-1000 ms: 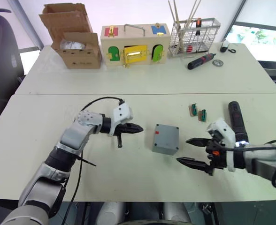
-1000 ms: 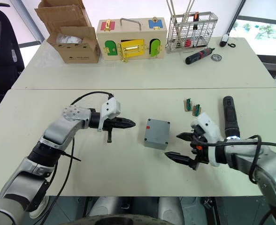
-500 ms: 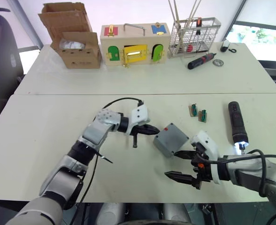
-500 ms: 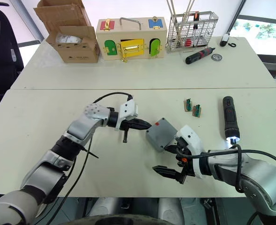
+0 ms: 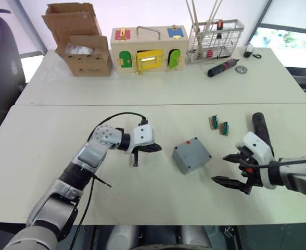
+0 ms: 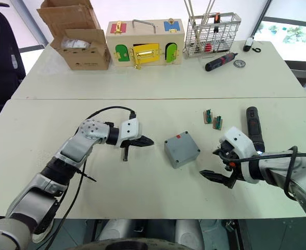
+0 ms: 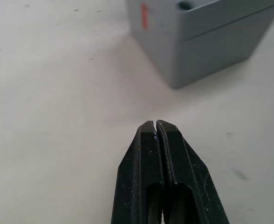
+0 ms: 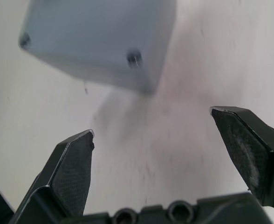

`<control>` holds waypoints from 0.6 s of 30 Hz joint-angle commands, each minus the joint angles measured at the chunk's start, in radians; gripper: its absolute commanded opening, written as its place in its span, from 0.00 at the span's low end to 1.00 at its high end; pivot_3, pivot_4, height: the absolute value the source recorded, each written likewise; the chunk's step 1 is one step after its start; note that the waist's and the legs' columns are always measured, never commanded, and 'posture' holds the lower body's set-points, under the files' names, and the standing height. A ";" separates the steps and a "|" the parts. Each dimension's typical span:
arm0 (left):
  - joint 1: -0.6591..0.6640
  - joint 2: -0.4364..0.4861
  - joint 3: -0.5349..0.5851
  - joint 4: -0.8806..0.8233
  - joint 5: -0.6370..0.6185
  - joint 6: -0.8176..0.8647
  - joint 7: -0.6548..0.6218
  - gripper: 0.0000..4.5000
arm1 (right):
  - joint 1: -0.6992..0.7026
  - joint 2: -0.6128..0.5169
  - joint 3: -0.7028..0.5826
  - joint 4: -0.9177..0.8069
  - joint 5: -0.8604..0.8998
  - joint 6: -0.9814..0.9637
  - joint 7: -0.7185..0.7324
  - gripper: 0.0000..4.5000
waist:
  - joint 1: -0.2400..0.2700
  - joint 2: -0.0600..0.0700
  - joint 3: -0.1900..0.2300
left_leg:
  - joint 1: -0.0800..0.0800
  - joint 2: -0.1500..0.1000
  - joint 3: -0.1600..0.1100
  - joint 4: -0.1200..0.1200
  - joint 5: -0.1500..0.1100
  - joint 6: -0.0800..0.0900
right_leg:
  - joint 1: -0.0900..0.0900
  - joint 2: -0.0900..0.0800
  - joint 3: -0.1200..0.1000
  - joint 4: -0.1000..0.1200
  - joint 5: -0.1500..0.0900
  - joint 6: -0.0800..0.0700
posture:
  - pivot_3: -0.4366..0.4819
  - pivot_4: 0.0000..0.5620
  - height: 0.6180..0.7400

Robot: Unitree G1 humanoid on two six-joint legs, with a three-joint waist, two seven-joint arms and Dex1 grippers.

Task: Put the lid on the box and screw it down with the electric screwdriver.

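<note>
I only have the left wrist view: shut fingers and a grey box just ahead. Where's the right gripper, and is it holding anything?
Observer: The right gripper is open and empty, on the far side of the box from your gripper, and not touching it.
Operator: And the electric screwdriver?
Observer: The electric screwdriver lies on the table, to the right of that gripper, with nothing gripping it.

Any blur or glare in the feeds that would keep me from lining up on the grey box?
Right wrist view: the box is blurred, its edges smeared. Left wrist view: the closed left gripper is sharp, the box behind it slightly soft. Eye views: bright window glare at the far right; the box reads clearly.
</note>
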 commanded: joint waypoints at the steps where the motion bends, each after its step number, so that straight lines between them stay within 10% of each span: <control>1: 0.020 0.000 0.019 -0.116 -0.082 0.097 -0.034 0.00 | -0.044 0.013 0.066 0.021 -0.046 -0.054 0.026 0.99 | -0.004 0.000 0.000 | 0.000 0.000 0.000 0.000 0.000 0.000 | 0.000 0.000 0.000 0.000 0.000 0.000 | 0.48 0.27 0.98; 18: 0.006 -0.088 0.010 -0.081 -0.098 0.102 0.039 0.00 | -0.083 0.164 0.165 -0.039 -0.025 0.028 -0.012 0.99 | -0.003 0.000 0.000 | 0.000 0.000 0.000 0.000 0.000 0.000 | 0.000 0.000 0.000 0.000 0.000 0.000 | 0.48 0.27 0.98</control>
